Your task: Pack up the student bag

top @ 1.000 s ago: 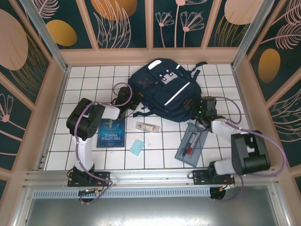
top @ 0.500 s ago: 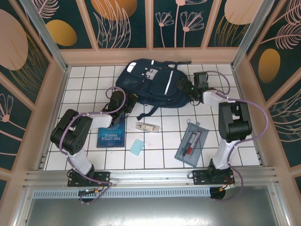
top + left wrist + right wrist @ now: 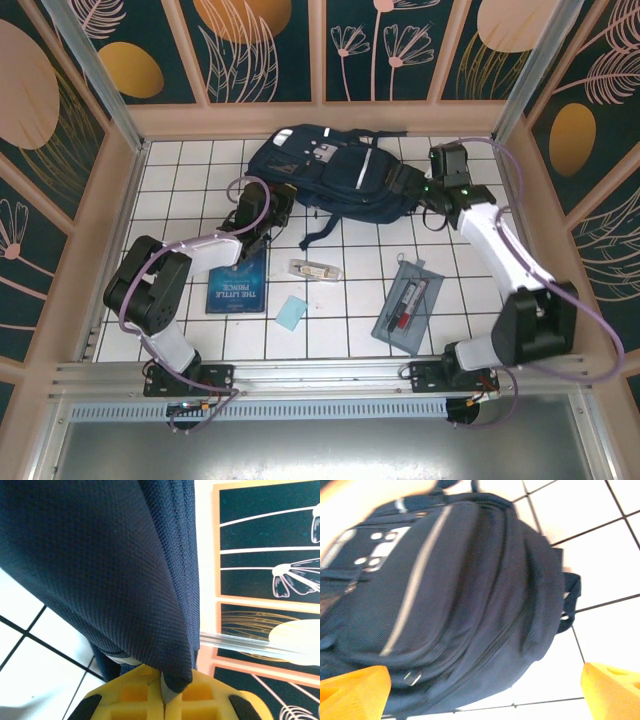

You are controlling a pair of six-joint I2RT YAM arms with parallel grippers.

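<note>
The student bag lies on its side across the far rows of tiles, close to the back wall. A second ago it sat nearer the middle of the table and was turned more upright. The right arm, folded beside the pencil case a second ago, now reaches out along the right side. Its right gripper is at the bag's right end with the jaws spread wide, and in the wrist view the bag lies between the orange fingertips. The left arm has raised its gripper higher. The left gripper is clamped on a fold of the bag's navy fabric.

Dark teal wall panels with gold and pink plant motifs, framed in pale wood, enclose the white tiled table. On the near tiles lie a grey pencil case, a blue book, a small clear packet whose contents are too small to make out, and a pale blue square.
</note>
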